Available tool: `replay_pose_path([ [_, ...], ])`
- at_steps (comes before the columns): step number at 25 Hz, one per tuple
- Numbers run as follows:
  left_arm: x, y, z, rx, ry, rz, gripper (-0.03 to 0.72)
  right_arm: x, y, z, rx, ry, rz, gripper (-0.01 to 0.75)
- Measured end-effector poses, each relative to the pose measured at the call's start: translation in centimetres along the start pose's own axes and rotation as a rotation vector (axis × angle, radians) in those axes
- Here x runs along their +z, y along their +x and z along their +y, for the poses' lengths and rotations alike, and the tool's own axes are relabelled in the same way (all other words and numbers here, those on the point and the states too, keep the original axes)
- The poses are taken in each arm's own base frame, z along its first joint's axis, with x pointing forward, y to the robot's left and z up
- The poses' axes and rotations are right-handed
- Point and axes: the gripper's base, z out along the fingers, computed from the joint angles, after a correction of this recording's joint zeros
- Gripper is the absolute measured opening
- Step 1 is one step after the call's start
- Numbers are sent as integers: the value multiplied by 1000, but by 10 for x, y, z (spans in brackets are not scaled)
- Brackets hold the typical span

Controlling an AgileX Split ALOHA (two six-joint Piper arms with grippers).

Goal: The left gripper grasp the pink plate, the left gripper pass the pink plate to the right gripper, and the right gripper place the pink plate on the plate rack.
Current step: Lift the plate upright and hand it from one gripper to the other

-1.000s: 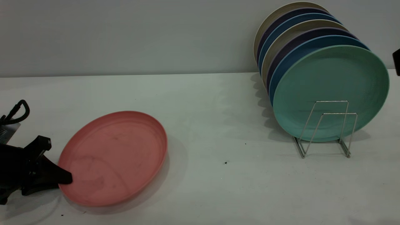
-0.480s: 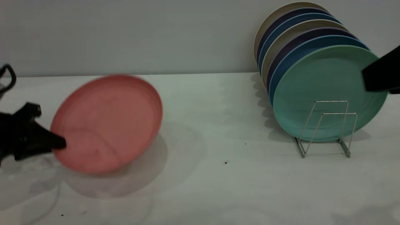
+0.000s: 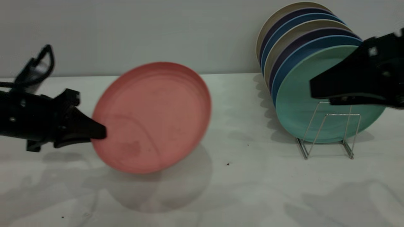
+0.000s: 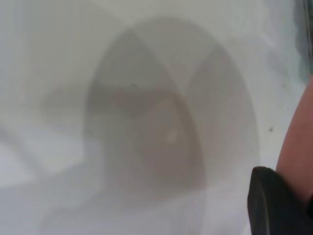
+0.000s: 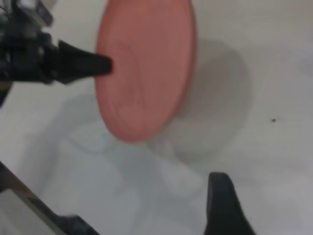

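Note:
The pink plate (image 3: pixel 154 116) hangs tilted above the table, left of centre, its hollow side facing the camera. My left gripper (image 3: pixel 101 135) is shut on its left rim; the left wrist view shows one black finger (image 4: pixel 274 205) against the pink rim (image 4: pixel 299 132). My right gripper (image 3: pixel 313 89) reaches in from the right at plate height, in front of the mint-green plate (image 3: pixel 300 107), well apart from the pink plate. Its wrist view shows the pink plate (image 5: pixel 146 68) ahead and one finger (image 5: pixel 222 205) with a wide gap beside it. The wire plate rack (image 3: pixel 344 114) stands below the right gripper.
Several plates, beige, purple and blue (image 3: pixel 293 37), stand in the rack behind the mint-green one, against the back wall. Two front loops of the rack hold nothing. Small dark specks (image 3: pixel 228 164) lie on the white table.
The left gripper has lifted the pink plate off the table and carried it up and to the right. The right gripper has come in from the right edge toward the left.

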Motion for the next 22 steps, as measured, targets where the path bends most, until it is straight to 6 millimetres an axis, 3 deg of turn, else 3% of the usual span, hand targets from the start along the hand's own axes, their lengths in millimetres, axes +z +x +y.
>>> replay_pose_path([
  [10, 25, 19, -35, 72, 71, 103, 16, 32, 9, -26, 49, -14, 82, 458],
  [16, 33, 24, -45, 99, 89, 134, 16, 39, 9, -26, 68, -73, 87, 458],
  [22, 44, 16, -63, 136, 120, 133, 16, 40, 10, -26, 74, -95, 88, 458],
])
